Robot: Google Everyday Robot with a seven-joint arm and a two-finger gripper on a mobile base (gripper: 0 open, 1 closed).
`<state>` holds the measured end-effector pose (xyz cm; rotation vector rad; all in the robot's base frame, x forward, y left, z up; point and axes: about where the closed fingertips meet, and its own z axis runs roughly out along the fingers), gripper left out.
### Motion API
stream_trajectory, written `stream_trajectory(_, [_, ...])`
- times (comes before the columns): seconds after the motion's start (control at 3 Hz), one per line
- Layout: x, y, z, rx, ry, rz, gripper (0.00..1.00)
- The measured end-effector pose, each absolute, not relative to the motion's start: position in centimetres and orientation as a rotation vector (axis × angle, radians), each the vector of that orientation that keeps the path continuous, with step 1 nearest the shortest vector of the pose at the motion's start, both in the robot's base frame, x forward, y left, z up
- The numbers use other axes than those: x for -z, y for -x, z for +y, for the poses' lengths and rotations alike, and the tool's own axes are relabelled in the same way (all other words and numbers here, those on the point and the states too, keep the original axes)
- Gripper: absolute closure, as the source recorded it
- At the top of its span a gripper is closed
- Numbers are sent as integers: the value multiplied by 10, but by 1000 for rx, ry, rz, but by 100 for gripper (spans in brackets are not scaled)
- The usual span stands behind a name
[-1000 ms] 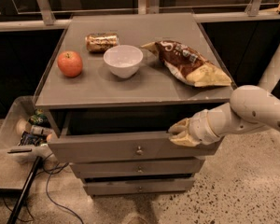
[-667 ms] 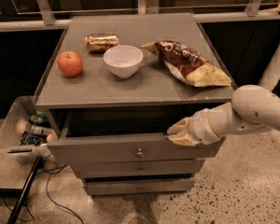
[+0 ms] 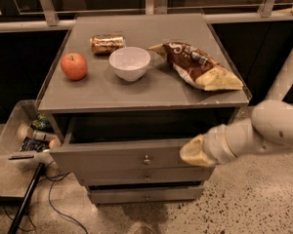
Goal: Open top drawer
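Note:
The top drawer (image 3: 102, 161) of the grey cabinet stands partly pulled out, with a dark gap showing behind its front panel. Its small round metal knob (image 3: 146, 159) sits at the panel's centre. My gripper (image 3: 194, 152), cream-coloured at the end of a white arm (image 3: 268, 128) coming in from the right, is at the right part of the drawer front's top edge, to the right of the knob. Two narrower drawer fronts, one (image 3: 112, 177) above the other (image 3: 117, 195), sit below and look closed.
On the cabinet top (image 3: 102, 91) are a red apple (image 3: 74, 66), a white bowl (image 3: 130, 62), a brown chip bag (image 3: 200, 67) and a gold can lying on its side. A bin of bottles (image 3: 12, 130), a black pole (image 3: 27, 199) and cables lie on the floor at the left.
The drawer front has come slightly further out toward the camera, and my gripper has moved off it, toward the camera and to the right, a little lower in the frame. The things on the cabinet top have not moved.

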<state>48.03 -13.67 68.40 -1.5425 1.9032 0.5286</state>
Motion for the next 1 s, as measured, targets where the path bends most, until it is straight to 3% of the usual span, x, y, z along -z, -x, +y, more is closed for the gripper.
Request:
stream_trajectory(0.33, [-663,-444,-146,-560,1539,1964,82])
stream_trajectory(1.0, [-682,-456,-147,-524,1565,1946,35])
